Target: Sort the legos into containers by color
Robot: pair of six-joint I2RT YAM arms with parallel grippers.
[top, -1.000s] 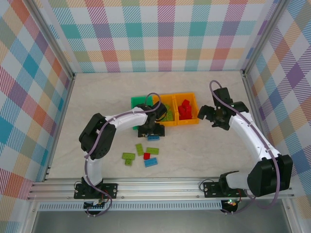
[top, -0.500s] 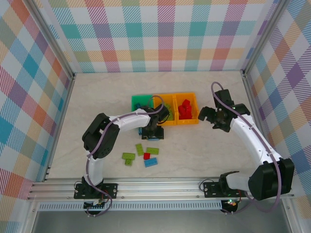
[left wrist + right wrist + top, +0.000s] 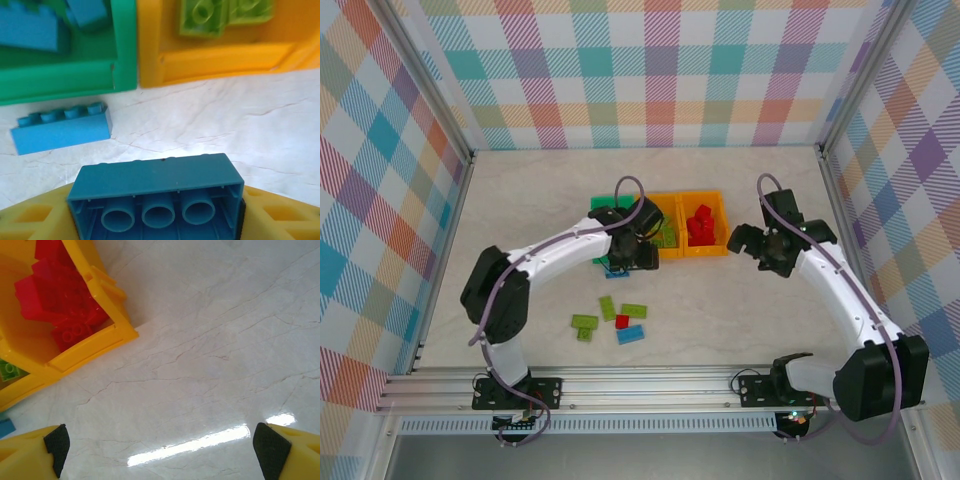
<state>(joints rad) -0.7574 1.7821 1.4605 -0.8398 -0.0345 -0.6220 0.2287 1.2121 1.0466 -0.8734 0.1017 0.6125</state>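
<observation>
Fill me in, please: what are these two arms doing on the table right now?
They are sorting lego bricks by colour. The left arm's fingers grip a blue brick just short of the green bin, which holds blue bricks. The middle orange bin holds lime green bricks, the right orange bin red bricks. The right arm's fingers are open and empty over bare table. Several loose bricks wait nearer the arms.

Plastic on polished worktop (image 3: 210,340)
The veined worktop is gleaming glossily; the blue lego (image 3: 155,195), green container (image 3: 65,80) and orange container (image 3: 220,60) are showing smooth, moulded plastic.
</observation>
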